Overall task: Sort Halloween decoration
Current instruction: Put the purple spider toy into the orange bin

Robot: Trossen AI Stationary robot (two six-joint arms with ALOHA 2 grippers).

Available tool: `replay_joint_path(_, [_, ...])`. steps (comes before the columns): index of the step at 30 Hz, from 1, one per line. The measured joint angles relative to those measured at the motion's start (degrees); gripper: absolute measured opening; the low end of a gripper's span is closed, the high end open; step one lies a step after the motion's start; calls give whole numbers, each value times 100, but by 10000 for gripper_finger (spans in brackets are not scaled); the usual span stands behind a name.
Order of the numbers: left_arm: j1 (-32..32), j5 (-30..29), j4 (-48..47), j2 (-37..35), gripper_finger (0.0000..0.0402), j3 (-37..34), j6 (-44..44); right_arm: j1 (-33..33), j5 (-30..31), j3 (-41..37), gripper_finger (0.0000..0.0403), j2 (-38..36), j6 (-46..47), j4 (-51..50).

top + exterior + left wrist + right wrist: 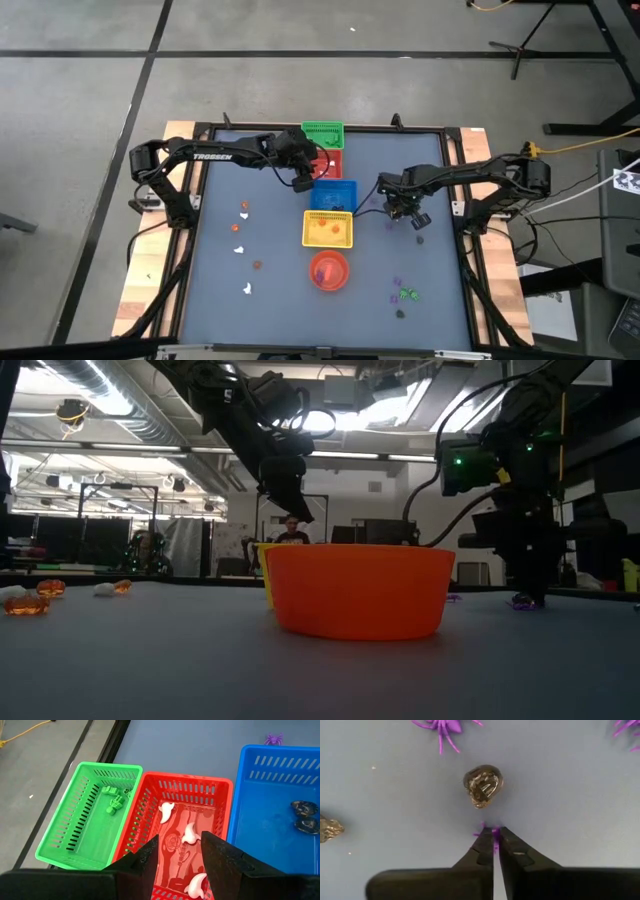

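With its fingers pinched on a purple spider [494, 833] near the tabletop's right edge, the right end effector [495, 845] must next lift it toward a basket, while the left end effector [179, 851] hangs spread above the red basket [220, 784].

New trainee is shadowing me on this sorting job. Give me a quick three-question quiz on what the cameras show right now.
1. True or false: the right gripper is shut on a purple spider.
2. Which basket is the left gripper above: A green, B red, C yellow?
3. What lies in the red basket?

Key: 1 true. 2 B; its fingers are apart, nothing between them. 3 White ghosts.
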Motion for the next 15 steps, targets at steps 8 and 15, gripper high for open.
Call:
replay_joint_path(8, [-1, 0, -1, 0, 132, 1, 1, -4, 0, 127, 13, 22, 2, -85])
replay_joint_path(15, [0, 0, 0, 0, 132, 1, 1, -11, 105, 581, 9, 46, 2, -280])
